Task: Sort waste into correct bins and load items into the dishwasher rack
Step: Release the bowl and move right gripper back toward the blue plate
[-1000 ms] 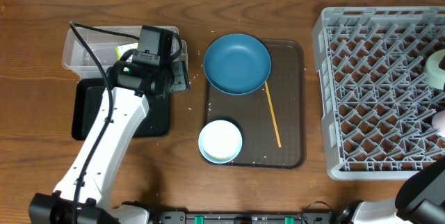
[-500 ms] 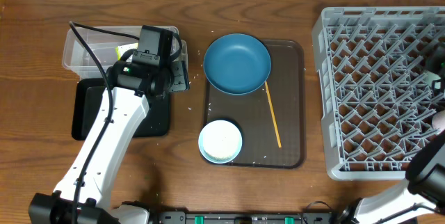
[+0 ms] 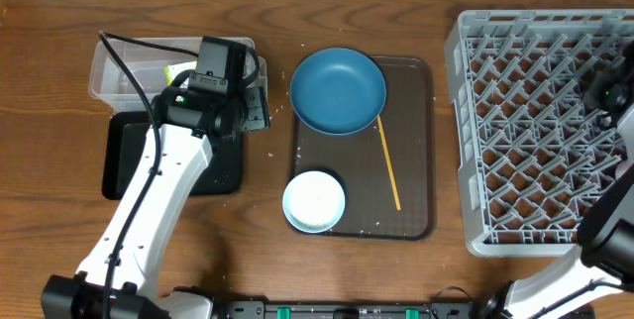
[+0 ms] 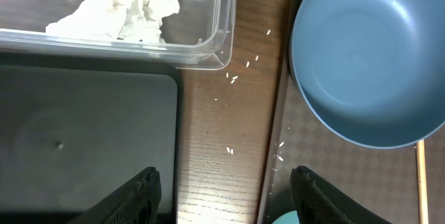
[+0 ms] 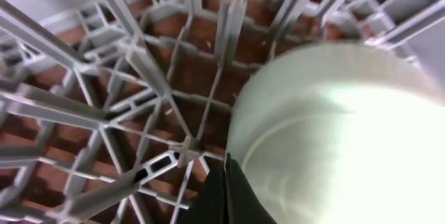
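At the bottom of its wrist view the left gripper [image 4: 226,193] stands spread and empty over loose white rice grains [image 4: 229,151], between the shallow black rectangular tray [image 4: 83,133] and the large dark-blue dish [image 4: 368,50]. The right gripper [image 5: 224,182], fingers pressed together, sits just beside the mint-green bowl [image 5: 334,126] inside the grey pegged plastic rack [image 5: 104,99].

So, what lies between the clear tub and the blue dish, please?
Bare table with scattered rice grains, then the brown tray's rim; the left wrist view shows it.
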`<state>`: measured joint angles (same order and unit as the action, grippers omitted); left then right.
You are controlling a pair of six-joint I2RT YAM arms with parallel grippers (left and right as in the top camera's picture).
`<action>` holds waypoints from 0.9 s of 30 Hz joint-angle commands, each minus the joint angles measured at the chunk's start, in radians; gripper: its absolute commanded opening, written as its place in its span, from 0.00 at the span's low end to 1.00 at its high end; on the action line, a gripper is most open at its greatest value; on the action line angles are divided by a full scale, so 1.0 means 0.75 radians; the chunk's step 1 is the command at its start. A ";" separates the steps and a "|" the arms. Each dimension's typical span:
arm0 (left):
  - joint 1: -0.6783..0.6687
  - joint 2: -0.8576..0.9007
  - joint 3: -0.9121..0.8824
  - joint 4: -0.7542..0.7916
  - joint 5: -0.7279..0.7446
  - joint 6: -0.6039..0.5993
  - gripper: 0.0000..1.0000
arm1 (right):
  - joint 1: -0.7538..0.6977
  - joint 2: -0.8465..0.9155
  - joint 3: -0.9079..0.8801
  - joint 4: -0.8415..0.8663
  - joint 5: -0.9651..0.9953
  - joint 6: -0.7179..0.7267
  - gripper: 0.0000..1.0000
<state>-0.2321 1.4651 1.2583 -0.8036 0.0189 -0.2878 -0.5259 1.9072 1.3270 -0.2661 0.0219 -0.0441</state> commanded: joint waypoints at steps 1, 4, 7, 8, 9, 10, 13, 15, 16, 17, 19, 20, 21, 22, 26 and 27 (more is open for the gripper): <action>-0.001 -0.001 0.008 0.001 -0.016 -0.006 0.63 | 0.011 -0.161 0.001 0.024 -0.002 0.003 0.07; -0.001 -0.001 0.008 0.001 -0.016 -0.006 0.63 | 0.023 -0.256 0.001 0.047 -0.022 0.004 0.11; -0.001 -0.001 0.008 0.001 -0.016 -0.006 0.63 | 0.043 -0.335 0.001 0.051 -0.107 0.004 0.15; -0.001 -0.001 0.008 0.001 -0.016 -0.006 0.63 | 0.053 -0.357 0.001 0.050 -0.151 0.004 0.16; -0.001 -0.001 0.008 0.001 -0.016 -0.006 0.63 | 0.063 -0.371 0.001 0.047 -0.192 0.005 0.18; -0.001 -0.001 0.008 0.001 -0.016 -0.006 0.63 | 0.079 -0.385 0.001 0.044 -0.247 0.006 0.19; -0.001 -0.001 0.008 0.001 -0.016 -0.006 0.63 | 0.132 -0.394 0.001 0.031 -0.384 0.009 0.25; -0.001 -0.001 0.008 0.001 -0.016 -0.006 0.63 | 0.185 -0.393 0.001 0.007 -0.461 0.010 0.29; -0.001 -0.001 0.008 0.001 -0.016 -0.006 0.63 | 0.218 -0.393 0.001 -0.010 -0.486 0.014 0.32; -0.001 -0.001 0.008 0.001 -0.016 -0.006 0.63 | 0.260 -0.393 0.001 -0.027 -0.492 0.030 0.33; -0.001 -0.001 0.008 0.001 -0.016 -0.006 0.63 | 0.333 -0.390 0.001 -0.050 -0.493 0.039 0.35; -0.001 -0.001 0.008 0.001 -0.016 -0.006 0.63 | 0.381 -0.387 0.001 -0.057 -0.493 0.039 0.36; -0.001 -0.001 0.008 0.001 -0.016 -0.006 0.63 | 0.418 -0.381 0.001 -0.062 -0.493 0.039 0.36; -0.001 -0.001 0.008 0.001 -0.016 -0.006 0.63 | 0.462 -0.376 0.001 -0.070 -0.493 0.039 0.36; -0.001 -0.001 0.008 0.001 -0.016 -0.006 0.63 | 0.646 -0.319 0.001 -0.100 -0.488 0.039 0.36; -0.001 -0.001 0.008 0.001 -0.016 -0.006 0.63 | 0.678 -0.305 0.001 -0.102 -0.488 0.038 0.35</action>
<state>-0.2321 1.4651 1.2583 -0.8036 0.0189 -0.2878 -0.0879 1.6329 1.3262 -0.3325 -0.3241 -0.0296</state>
